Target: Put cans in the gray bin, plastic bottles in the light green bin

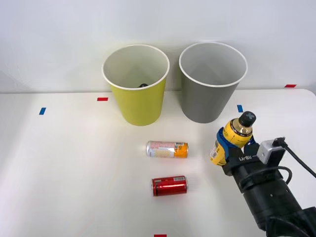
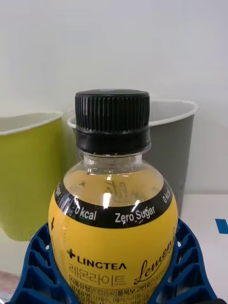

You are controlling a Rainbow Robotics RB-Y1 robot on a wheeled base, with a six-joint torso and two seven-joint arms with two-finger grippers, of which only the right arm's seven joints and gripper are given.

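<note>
The right gripper [image 1: 228, 146] jaws clamp the yellow bottle [image 1: 232, 138] upright, in front of the gray bin [image 1: 212, 84]. Both cans, orange [image 1: 167, 149] and red [image 1: 169, 185], lie on the tabletop [image 1: 74, 168].

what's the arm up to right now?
Sorting drinks. The right gripper is shut on the yellow bottle, holding it upright in front of the gray bin. The light green bin stands to that bin's left, with something dark showing low inside it. Both cans lie on their sides on the table, untouched: the pale one and the red one nearer the robot.
</note>
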